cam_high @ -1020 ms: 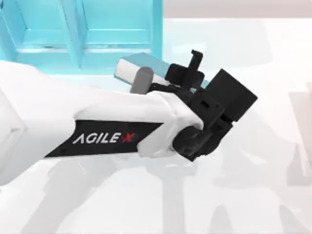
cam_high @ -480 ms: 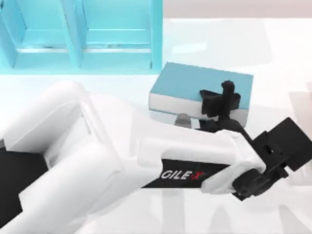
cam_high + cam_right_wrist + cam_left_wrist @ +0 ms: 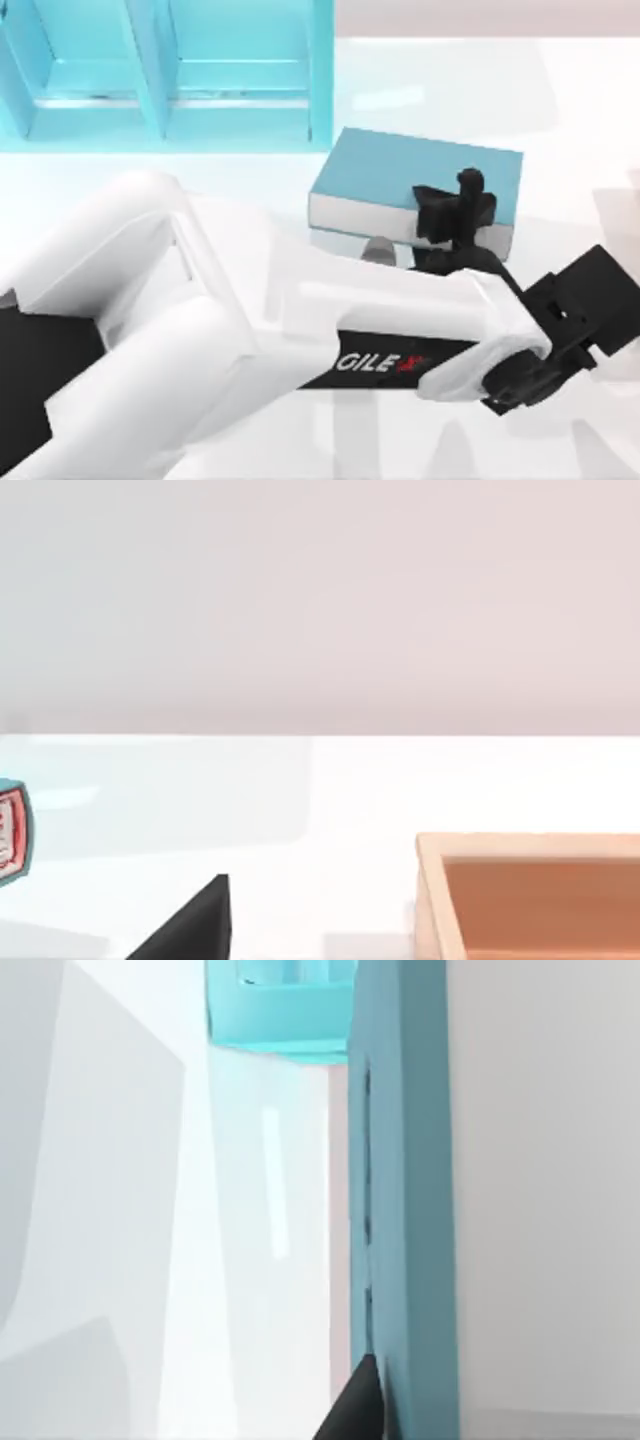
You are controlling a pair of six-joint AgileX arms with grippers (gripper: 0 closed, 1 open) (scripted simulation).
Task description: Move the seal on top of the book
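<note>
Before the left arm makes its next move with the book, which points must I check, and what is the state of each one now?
1. Left gripper at the book: ok, it is at the book's near edge in the top view.
2. Grip on the book firm: cannot tell.
3. Book flat on the table: ok, it looks flat in the top view.
4. Book apart from the shelf: ok, a gap separates them.
5. Seal position: cannot tell.
</note>
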